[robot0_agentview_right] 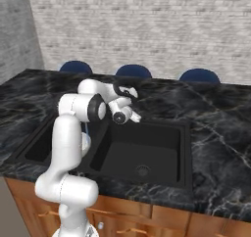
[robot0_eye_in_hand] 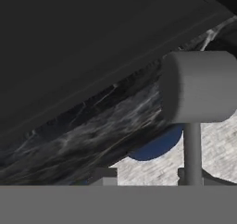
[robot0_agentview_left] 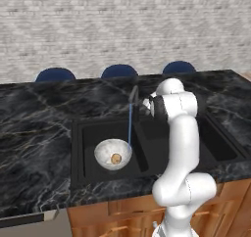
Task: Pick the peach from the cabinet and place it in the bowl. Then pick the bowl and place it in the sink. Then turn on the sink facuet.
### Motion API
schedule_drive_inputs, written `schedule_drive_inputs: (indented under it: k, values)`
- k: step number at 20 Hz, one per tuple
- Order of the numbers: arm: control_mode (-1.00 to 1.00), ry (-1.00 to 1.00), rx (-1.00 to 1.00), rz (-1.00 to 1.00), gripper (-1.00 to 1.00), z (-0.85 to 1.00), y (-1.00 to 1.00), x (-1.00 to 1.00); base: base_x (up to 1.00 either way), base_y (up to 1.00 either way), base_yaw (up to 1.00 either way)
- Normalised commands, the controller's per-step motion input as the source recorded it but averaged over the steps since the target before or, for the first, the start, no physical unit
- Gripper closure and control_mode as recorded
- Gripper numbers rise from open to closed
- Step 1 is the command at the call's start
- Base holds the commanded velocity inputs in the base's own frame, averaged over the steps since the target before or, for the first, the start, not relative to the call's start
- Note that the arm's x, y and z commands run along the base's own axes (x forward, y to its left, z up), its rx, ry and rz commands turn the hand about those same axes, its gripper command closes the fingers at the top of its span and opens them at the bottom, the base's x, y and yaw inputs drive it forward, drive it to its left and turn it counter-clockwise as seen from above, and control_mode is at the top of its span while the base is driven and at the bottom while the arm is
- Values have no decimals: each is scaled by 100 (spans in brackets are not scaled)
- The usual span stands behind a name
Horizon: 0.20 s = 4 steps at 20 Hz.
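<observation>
The whitish-grey bowl [robot0_agentview_left: 109, 152] sits in the left basin of the black sink [robot0_agentview_left: 78, 148], and the small orange-tan peach [robot0_agentview_left: 116, 158] lies inside it. A thin blue stream of water falls from the dark sink faucet [robot0_agentview_left: 133, 95] into the bowl. My gripper [robot0_agentview_left: 145, 104] is right beside the faucet, behind the sink. In the hand view its fingertips [robot0_eye_in_hand: 104, 176] stand apart, open, with nothing between them; a grey cylinder of the faucet [robot0_eye_in_hand: 199, 86] is close at the right. From the right base view, the gripper [robot0_agentview_right: 135, 117] hangs over the back of the sink [robot0_agentview_right: 147, 153], and my arm hides most of the bowl [robot0_agentview_right: 85, 142].
Dark veined marble counter [robot0_agentview_left: 34, 118] rims the sink on all sides. Blue stools [robot0_agentview_left: 119, 71] stand behind the counter against a pale brick wall. Wooden cupboards [robot0_agentview_left: 122, 211] run below the counter's front edge. The right basin [robot0_agentview_right: 142, 170] holds nothing.
</observation>
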Motion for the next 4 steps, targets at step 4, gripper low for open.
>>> schedule_drive_inputs:
  k: [4]
  values:
    - [-100,7,4,-9,100,-36,-64,-16,0,0,0]
